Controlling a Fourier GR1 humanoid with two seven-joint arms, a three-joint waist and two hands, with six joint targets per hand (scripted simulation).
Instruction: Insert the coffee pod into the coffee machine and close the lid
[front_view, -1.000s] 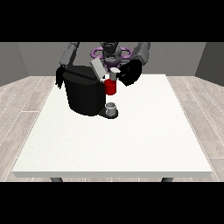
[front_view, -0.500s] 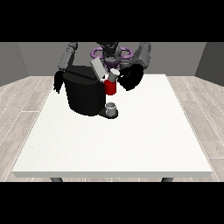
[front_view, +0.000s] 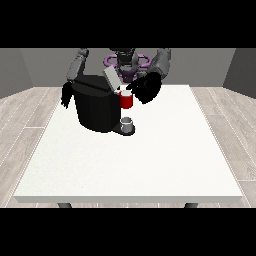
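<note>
The black, boxy coffee machine is sitting at the large white bench's eleven o'clock, its grey lid tilting up. The hand at the view's right is hovering at the three o'clock side of a red thing at the machine; whether its fingers are open I cannot tell. The hand at the view's left is hanging at the machine's nine o'clock, finger state unclear. A small grey thing is standing at the machine's base.

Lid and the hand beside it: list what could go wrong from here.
1. The lid stands open and tilted, and the hand at the view's right hovers close by the red thing at the machine; a careless move could knock either.
2. The small cup sits just below, so a sweep downward might tip it.
3. The pod does not show plainly, so closing now may be premature.
</note>
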